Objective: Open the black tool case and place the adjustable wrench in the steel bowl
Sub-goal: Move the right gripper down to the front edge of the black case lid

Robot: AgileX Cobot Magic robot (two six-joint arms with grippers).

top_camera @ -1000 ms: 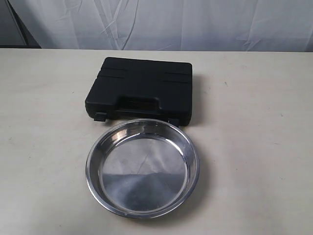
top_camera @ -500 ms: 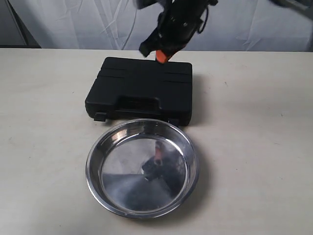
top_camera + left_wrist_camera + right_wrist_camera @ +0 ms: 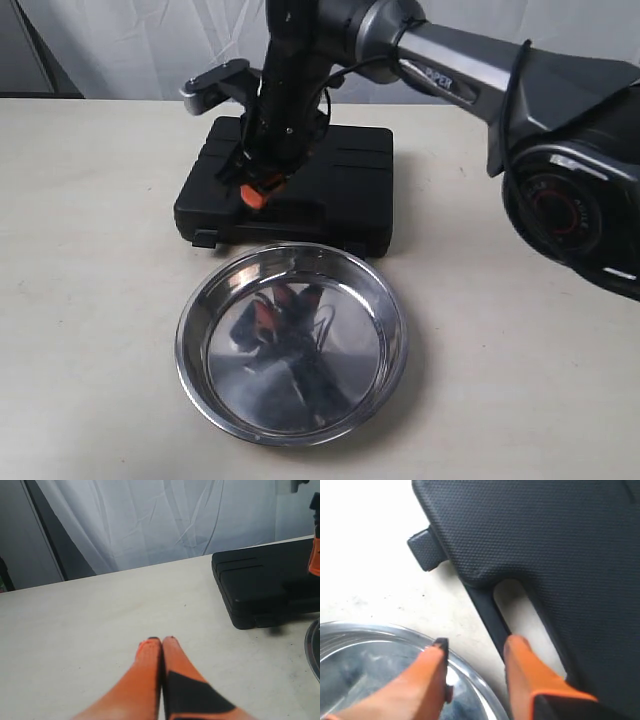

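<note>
The black tool case lies closed on the table, handle side toward the steel bowl in front of it. My right gripper hangs over the case's front edge by the handle. It is open, with one orange finger over the bowl's rim and the other by the handle slot. A latch tab sticks out from the case. My left gripper is shut on nothing, well up over the bare table left of the case. The adjustable wrench is hidden.
A white cloth backdrop hangs behind the beige table. The right arm's grey body fills the upper right of the exterior view. A second latch tab shows at the case's front left corner.
The right arm has come into view and swung down from above the case's back edge to its front edge by the handle. Its reflection now shows in the bowl.
</note>
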